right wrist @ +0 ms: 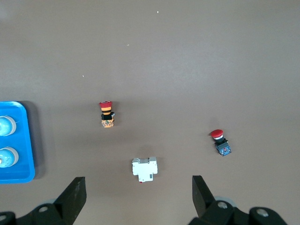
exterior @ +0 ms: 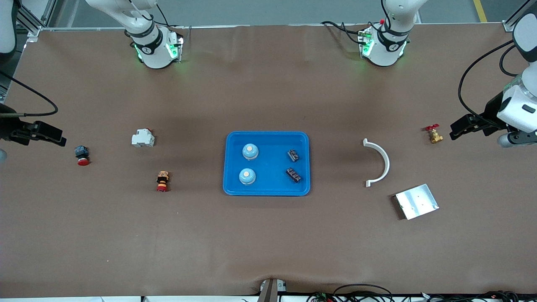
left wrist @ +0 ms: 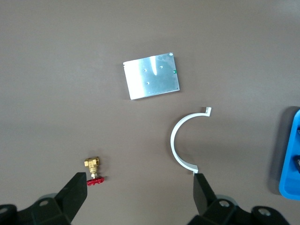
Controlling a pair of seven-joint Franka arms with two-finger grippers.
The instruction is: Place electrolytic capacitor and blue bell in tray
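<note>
so, view by view, what you have on the desk [exterior: 268,243]:

front view, tray: the blue tray [exterior: 235,186] sits mid-desk, between the two arms' ends.
front view, tray contents: two blue bells [exterior: 250,152] [exterior: 247,176] lie in the half toward the right arm's end, and two small dark parts [exterior: 293,155] [exterior: 293,175] in the half toward the left arm's end. you cannot tell from this view what those dark parts are.
front view, right arm's end: you see a white breaker [exterior: 143,138], a red-capped button [exterior: 82,154] and an orange-and-red button [exterior: 162,181], all well apart from the tray.
front view, left arm's end: a white curved clip [exterior: 377,162], a silver plate [exterior: 416,201] nearer the camera, and a brass valve [exterior: 434,134].
front view, grippers: the left gripper [exterior: 457,130] hangs beside the valve; the right gripper [exterior: 58,139] hangs near the red-capped button.

left wrist view, fingers: your left gripper [left wrist: 140,190] has its fingers [left wrist: 77,192] spread wide, grasping nothing.
left wrist view, below: valve [left wrist: 93,168], clip [left wrist: 180,150], plate [left wrist: 151,81], and the tray's edge [left wrist: 289,159].

right wrist view, fingers: your right gripper [right wrist: 138,192] is released too, fingers [right wrist: 75,192] wide apart and bare.
right wrist view, below: breaker [right wrist: 145,168], both buttons [right wrist: 107,115] [right wrist: 221,142], and the tray's corner [right wrist: 23,173] with the bells [right wrist: 7,125] [right wrist: 7,157].
</note>
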